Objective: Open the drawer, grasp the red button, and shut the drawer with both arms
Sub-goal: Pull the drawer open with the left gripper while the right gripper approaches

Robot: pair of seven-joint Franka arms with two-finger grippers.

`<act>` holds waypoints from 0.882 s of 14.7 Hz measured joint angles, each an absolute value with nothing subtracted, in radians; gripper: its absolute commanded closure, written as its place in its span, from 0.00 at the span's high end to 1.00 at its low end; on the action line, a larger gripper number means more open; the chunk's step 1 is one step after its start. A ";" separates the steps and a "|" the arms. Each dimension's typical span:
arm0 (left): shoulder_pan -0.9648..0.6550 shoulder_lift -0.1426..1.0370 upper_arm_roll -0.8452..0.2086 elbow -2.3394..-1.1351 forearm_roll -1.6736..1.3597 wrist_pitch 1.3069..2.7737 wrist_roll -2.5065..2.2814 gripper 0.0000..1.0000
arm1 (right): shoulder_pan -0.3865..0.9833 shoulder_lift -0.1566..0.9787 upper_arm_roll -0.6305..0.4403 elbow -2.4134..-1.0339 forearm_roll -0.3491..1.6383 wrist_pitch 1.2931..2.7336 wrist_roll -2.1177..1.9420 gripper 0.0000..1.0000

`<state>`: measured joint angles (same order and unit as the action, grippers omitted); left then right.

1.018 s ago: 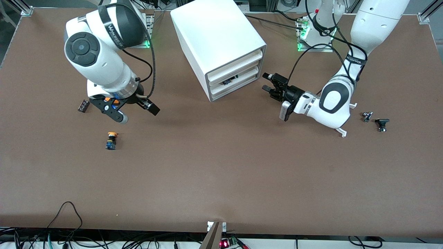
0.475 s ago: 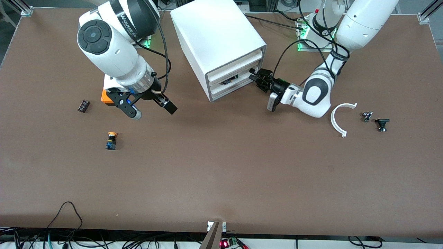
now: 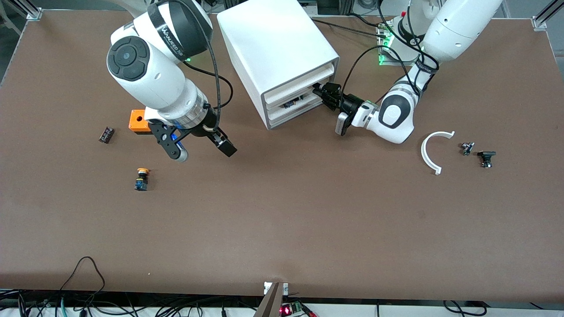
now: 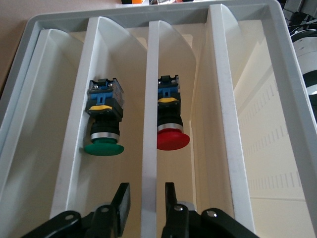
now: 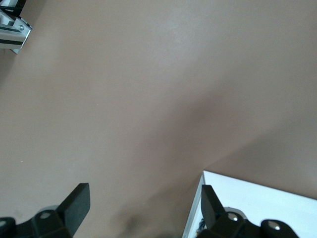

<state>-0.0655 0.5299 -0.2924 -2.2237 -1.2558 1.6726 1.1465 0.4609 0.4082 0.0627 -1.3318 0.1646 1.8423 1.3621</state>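
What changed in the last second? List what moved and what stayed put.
The left gripper advanced from open table to the cabinet's front, its open fingers now straddling a drawer edge; this uncovered the white curved piece. The right gripper, open, swung toward the cabinet, exposing the orange box. Neither took hold of anything. The yellow-capped button and small parts stayed.

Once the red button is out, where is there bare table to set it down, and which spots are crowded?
Bare table runs wide nearer the front camera than the cabinet. Crowded: the right arm's end, with orange box and yellow-capped button near the open right claw; the left arm's end, around the white arc. The left claw is at the drawer.
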 measured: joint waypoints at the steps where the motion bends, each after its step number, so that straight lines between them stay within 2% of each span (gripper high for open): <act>1: -0.066 0.530 -0.293 -2.224 -1.256 1.673 1.147 0.25 | 0.463 0.415 0.063 -1.320 0.167 1.842 1.378 0.99; 4: -0.066 0.530 -0.307 -2.226 -1.256 1.677 1.147 0.24 | 0.478 0.435 0.063 -1.281 0.171 1.840 1.431 0.99; 5: -0.066 0.530 -0.310 -2.226 -1.256 1.682 1.147 0.19 | 0.487 0.441 0.063 -1.269 0.171 1.840 1.452 0.99; 6: -0.066 0.530 -0.312 -2.227 -1.256 1.685 1.147 0.07 | 0.497 0.445 0.064 -1.258 0.171 1.840 1.474 0.99; 7: -0.066 0.530 -0.314 -2.227 -1.256 1.686 1.147 0.00 | 0.508 0.449 0.064 -1.250 0.172 1.839 1.495 0.99; 13: -0.057 0.529 -0.310 -2.224 -1.257 1.688 1.147 0.00 | 0.582 0.457 0.065 -1.242 0.172 1.836 1.617 0.99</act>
